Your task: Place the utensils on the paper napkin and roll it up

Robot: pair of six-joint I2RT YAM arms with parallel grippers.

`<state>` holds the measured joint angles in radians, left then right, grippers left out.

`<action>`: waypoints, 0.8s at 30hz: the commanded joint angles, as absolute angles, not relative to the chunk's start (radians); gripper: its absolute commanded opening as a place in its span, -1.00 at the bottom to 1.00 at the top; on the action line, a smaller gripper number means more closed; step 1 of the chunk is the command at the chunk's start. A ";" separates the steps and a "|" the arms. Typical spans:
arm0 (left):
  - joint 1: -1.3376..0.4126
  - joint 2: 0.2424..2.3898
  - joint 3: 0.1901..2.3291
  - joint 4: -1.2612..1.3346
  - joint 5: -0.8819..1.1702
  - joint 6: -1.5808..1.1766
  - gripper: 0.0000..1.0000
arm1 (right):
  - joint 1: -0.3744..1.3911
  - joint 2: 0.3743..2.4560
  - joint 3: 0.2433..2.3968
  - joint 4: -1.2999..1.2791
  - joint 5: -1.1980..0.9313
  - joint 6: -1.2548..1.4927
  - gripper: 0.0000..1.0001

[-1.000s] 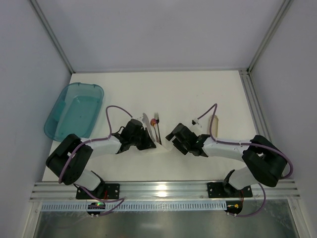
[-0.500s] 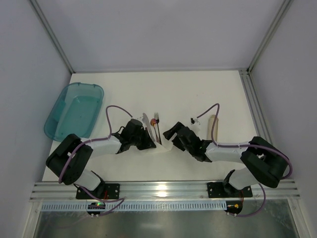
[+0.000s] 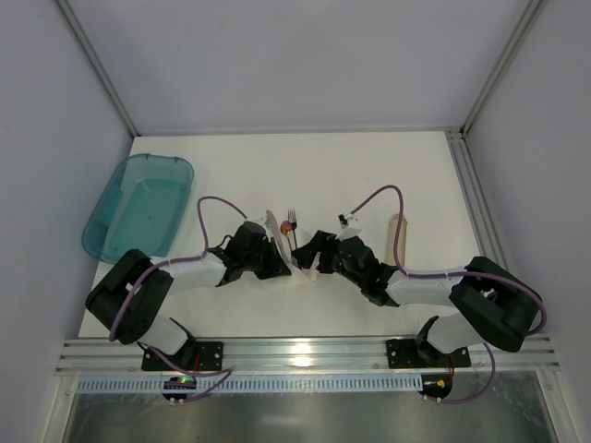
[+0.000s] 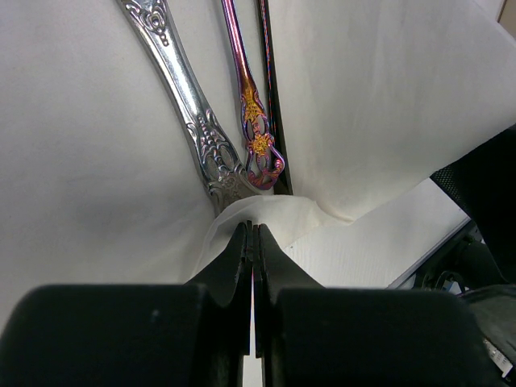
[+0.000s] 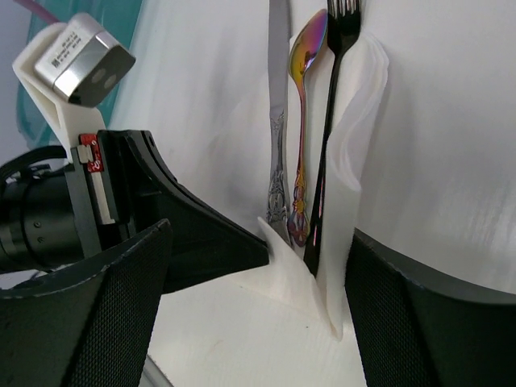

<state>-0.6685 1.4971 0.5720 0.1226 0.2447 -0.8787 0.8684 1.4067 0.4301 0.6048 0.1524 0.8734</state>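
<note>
The utensils point(image 3: 288, 233) lie side by side on the paper napkin point(image 3: 305, 271): a silver knife point(image 5: 278, 121), an iridescent spoon point(image 5: 309, 48) and a black fork point(image 5: 337, 56). My left gripper point(image 3: 280, 263) is shut on the napkin's near edge point(image 4: 266, 211), just below the handles point(image 4: 201, 137), and lifts it a little. My right gripper point(image 3: 309, 251) is open, with its fingers point(image 5: 419, 314) astride the napkin's corner. A raised fold of napkin point(image 5: 359, 153) stands along the fork's right side. The left gripper's black finger point(image 5: 193, 234) shows in the right wrist view.
A translucent teal tub point(image 3: 138, 205) sits at the table's left edge. A tan tube point(image 3: 399, 233) lies behind the right arm. The two grippers are very close together at the table's near middle.
My right gripper has moved left, up to the utensils and the left gripper. The left arm has stayed put, holding the napkin edge.
</note>
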 commanded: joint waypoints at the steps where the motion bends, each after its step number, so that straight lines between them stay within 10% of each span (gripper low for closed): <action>1: -0.675 1.502 0.580 0.158 0.233 -0.871 -1.00 | 0.871 1.405 0.456 0.615 0.126 0.721 0.65; 24: -0.680 1.497 0.600 0.121 0.215 -0.862 -1.00 | 0.844 1.457 0.370 0.655 -0.118 0.537 0.04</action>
